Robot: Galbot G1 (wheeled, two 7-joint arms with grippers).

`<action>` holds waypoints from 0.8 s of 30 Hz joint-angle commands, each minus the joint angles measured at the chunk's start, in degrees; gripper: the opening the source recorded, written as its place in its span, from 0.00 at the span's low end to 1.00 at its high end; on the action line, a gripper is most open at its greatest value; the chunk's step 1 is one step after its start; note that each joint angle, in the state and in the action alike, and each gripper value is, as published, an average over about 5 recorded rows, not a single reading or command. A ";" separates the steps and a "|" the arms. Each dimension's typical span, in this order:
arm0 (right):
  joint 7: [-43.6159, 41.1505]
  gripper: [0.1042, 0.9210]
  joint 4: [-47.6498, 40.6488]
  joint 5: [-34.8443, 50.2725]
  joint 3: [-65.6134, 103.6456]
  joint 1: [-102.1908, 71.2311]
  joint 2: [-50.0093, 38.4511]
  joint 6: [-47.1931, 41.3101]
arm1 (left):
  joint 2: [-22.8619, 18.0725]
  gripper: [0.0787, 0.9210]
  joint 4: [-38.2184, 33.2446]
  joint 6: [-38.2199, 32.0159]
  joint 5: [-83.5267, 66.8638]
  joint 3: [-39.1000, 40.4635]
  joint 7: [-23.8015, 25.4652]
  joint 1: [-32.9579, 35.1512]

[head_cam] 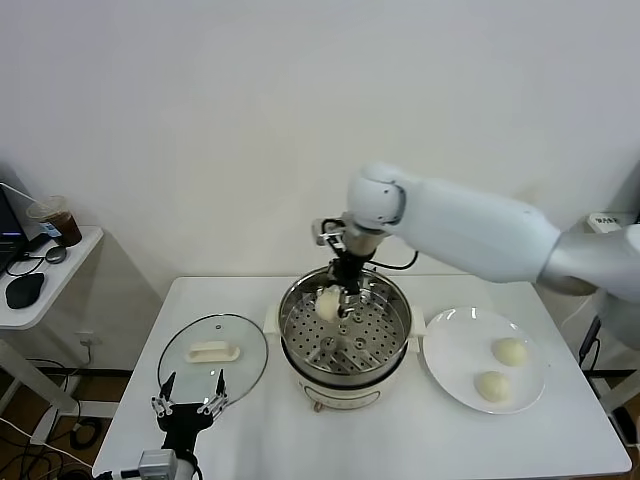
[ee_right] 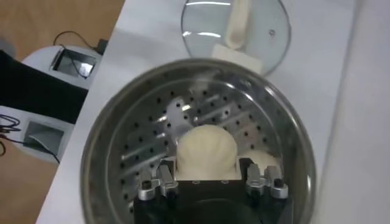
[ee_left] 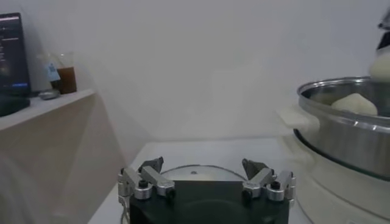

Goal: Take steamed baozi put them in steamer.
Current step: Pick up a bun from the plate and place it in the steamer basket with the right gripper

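Observation:
My right gripper (head_cam: 345,290) hangs over the far side of the steel steamer (head_cam: 375,335) and is shut on a cream-white baozi (ee_right: 206,151), which it holds above the basket's rim, well clear of the perforated bottom (ee_right: 143,143). That baozi shows at the fingertips in the head view (head_cam: 328,303). A second baozi (ee_right: 265,161) lies in the basket below it, partly hidden by a finger. Two more baozi (head_cam: 510,351) (head_cam: 491,386) lie on the white plate (head_cam: 455,345) to the right of the steamer. My left gripper (head_cam: 187,405) is parked, open and empty, at the table's front left.
The round glass lid (head_cam: 213,352) with its white handle lies flat on the table left of the steamer, just beyond my left gripper (ee_left: 203,165). A side table (head_cam: 60,262) with a drink cup stands at the far left. The wall is close behind the table.

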 commanded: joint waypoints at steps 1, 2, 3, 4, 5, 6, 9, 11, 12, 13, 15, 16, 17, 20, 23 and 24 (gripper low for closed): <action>2.86 0.61 -4.58 -2.20 -0.41 -4.23 7.35 -1.24 | 0.17 0.88 0.06 0.00 -0.18 -0.02 0.06 -0.02; 3.17 0.61 -5.21 -2.72 -0.23 -4.65 7.72 -1.25 | 0.14 0.88 -0.03 0.01 -0.18 -0.03 0.08 -0.05; 3.41 0.61 -5.99 -3.41 -0.01 -5.14 8.13 -1.24 | 0.09 0.88 -0.12 0.02 -0.18 -0.05 0.09 -0.05; 3.61 0.61 -6.77 -4.11 0.21 -5.58 8.52 -1.21 | 0.04 0.88 -0.21 0.03 -0.19 -0.06 0.10 -0.04; 3.79 0.61 -7.45 -4.74 0.39 -5.94 8.85 -1.21 | 0.00 0.88 -0.26 0.03 -0.19 -0.07 0.10 -0.01; 3.97 0.61 -8.12 -5.39 0.55 -6.33 9.21 -1.22 | -0.03 0.88 -0.29 0.03 -0.20 -0.07 0.10 0.01; 4.36 0.61 -9.50 -6.82 0.95 -7.15 10.14 -1.35 | -0.04 0.88 -0.23 0.02 -0.23 -0.11 0.08 -0.01; 4.49 0.61 -10.07 -7.26 1.19 -7.53 10.64 -1.44 | -0.05 0.88 -0.19 0.02 -0.27 -0.15 0.10 -0.07; 4.57 0.61 -10.33 -7.41 1.31 -7.69 10.86 -1.47 | -0.05 0.88 -0.17 0.03 -0.28 -0.16 0.11 -0.10; 4.66 0.61 -10.58 -7.53 1.45 -7.85 11.08 -1.48 | -0.06 0.88 -0.15 0.03 -0.30 -0.17 0.12 -0.13; 4.69 0.61 -10.76 -7.63 1.77 -8.07 11.29 -1.47 | -0.06 0.88 0.06 0.04 -0.33 -0.20 0.11 -0.20; 4.66 0.61 -10.68 -7.64 1.89 -8.14 11.29 -1.48 | -0.06 0.88 0.25 0.05 -0.34 -0.23 0.09 -0.25; 4.57 0.61 -10.51 -7.62 1.95 -8.17 11.24 -1.47 | -0.05 0.88 0.46 0.04 -0.35 -0.25 0.08 -0.30; 4.27 0.61 -9.85 -7.58 1.77 -8.20 10.95 -1.51 | -0.03 0.88 0.88 0.04 -0.34 -0.25 0.07 -0.49; 4.09 0.61 -9.35 -7.60 1.54 -8.33 10.63 -1.62 | -0.05 0.88 0.71 0.06 -0.35 -0.21 0.13 -0.57; 4.03 0.61 -9.16 -7.54 1.47 -8.35 10.49 -1.65 | -0.06 0.88 0.62 0.07 -0.35 -0.21 0.15 -0.57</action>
